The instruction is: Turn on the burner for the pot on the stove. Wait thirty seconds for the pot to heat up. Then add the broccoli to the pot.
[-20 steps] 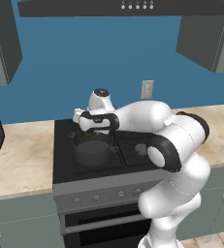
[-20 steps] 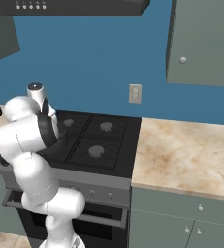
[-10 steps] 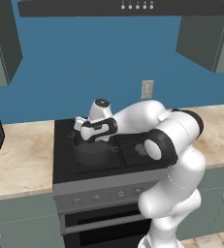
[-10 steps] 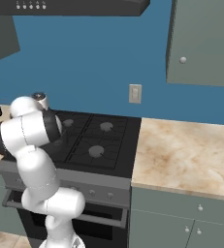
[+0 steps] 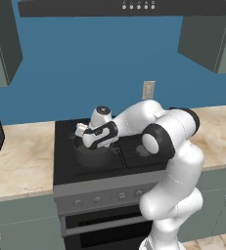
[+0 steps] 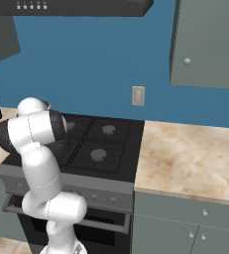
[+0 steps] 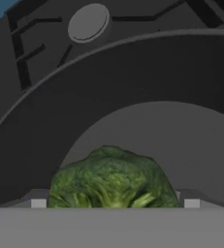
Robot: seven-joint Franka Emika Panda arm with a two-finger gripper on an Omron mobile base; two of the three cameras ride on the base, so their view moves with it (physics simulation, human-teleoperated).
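Since a second ago, we are seeing the hand drop a little lower into the pot (image 5: 92, 154), on the stove's left side; a second ago it was already over the pot.

We are looking at the tool (image 5: 81, 133) hanging over the pot at about 9 o'clock from the arm's elbow in the left base view. Its jaws are standing spread wide. In the hand view the broccoli (image 7: 111, 179) is sitting between the two finger tips (image 7: 38, 203) at 6 o'clock, but we cannot tell whether the tips are pressing on it or whether it is lying loose below them.

The broccoli is showing as a bright green, bumpy floret with paler stalks at its lower edge, and it is appearing against the pot's pale grey floor, inside the dark curved wall. A round burner cap (image 7: 88, 22) is lying beyond the rim at 11 o'clock.

The pot is standing on the stove's left side, dark grey and round. In the right base view the arm's white shoulder is covering that side of the stove (image 6: 106, 149). Marbled bench (image 5: 16, 163) is flanking the stove.
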